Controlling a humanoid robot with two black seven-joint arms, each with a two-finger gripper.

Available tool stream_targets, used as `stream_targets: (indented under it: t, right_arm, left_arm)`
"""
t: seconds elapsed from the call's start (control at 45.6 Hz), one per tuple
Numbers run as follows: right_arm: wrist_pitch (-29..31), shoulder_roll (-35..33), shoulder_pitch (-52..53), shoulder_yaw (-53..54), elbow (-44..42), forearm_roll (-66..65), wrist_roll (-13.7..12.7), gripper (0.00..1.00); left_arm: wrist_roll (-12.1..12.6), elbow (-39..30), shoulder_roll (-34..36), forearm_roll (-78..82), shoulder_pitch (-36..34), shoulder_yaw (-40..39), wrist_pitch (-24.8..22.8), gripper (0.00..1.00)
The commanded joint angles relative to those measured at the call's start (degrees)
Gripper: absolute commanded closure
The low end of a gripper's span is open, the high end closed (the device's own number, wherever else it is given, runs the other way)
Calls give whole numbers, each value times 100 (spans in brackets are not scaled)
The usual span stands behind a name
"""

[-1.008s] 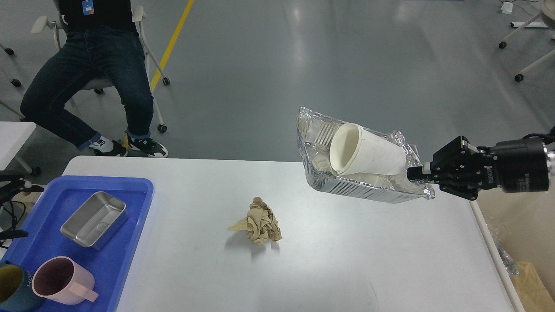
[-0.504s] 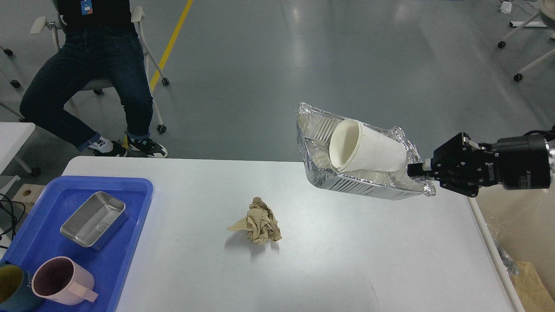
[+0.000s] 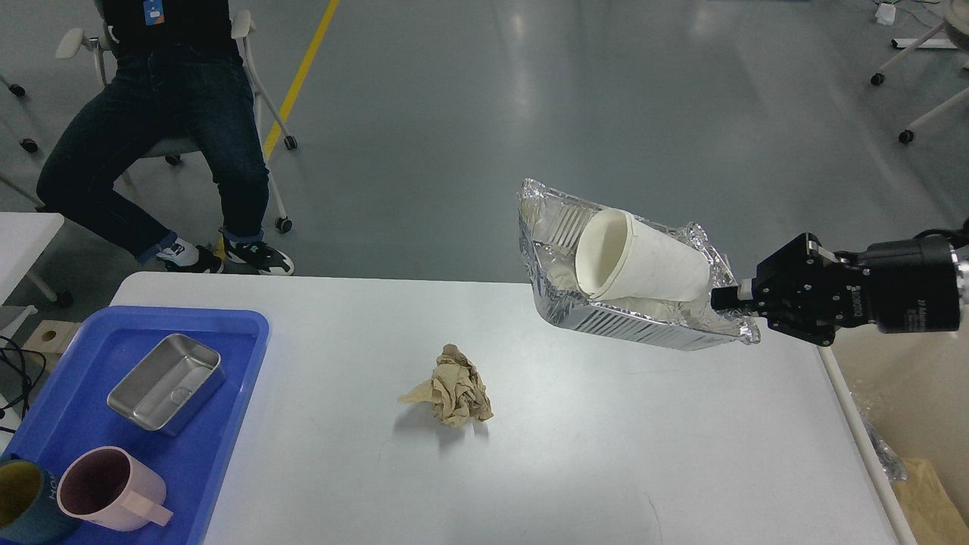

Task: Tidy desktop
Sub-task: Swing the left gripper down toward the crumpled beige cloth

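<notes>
The right gripper (image 3: 728,297) is seen at the right of the view, closed on the crumpled right-hand rim of a foil tray (image 3: 606,322). The tray is held clear of the tabletop (image 3: 606,454), above its far right part, and is tilted so that its open side faces the camera. A white paper cup (image 3: 643,261) is lying on its side inside the tray, with its mouth turned to the left. Pale crumpled material is seen under the cup in the tray's bottom; what it is cannot be told.

The white tabletop fills the lower part of the view, with its far edge running across the middle and its right edge below the gripper. Near its centre, well apart from the tray, a crumpled brown paper (image 3: 454,386) is lying. At the left end, a blue tray (image 3: 235,378) is set on the tabletop. A steel tin (image 3: 166,382) is placed in it, and nearer the camera a pink mug (image 3: 106,488) and, just beside it at the view's edge, a dark mug (image 3: 23,499).

Beyond the tabletop, a seated person (image 3: 151,129) is seen at the upper left. The left gripper is out of view.
</notes>
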Motion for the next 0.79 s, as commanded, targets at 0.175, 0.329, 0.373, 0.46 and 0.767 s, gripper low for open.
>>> stream_targets:
  t: [0.175,0.329,0.373,0.46,0.767]
  right_arm:
    - [0,-71,-10,-27,17,-10,0,100]
    - [0,-71,-10,-36,17,-1,0,100]
    - [0,-71,-10,-36,17,-10,0,100]
    - [0,-71,-19,-36,17,-10,0,100]
    - [0,-62,-54,-36,17,-18,0,100]
  left_arm:
    - [10,361,-1950,1983,-743,29,372,3]
    - [10,694,-3049,2652,-840,2,610,3]
    - [10,852,-3295,2688,-884,2,645,3]
    - [115,1037,-3762,2688,-998,11,636,3]
    - [1531,1591,-5089,2661,-1262,-103,794,3]
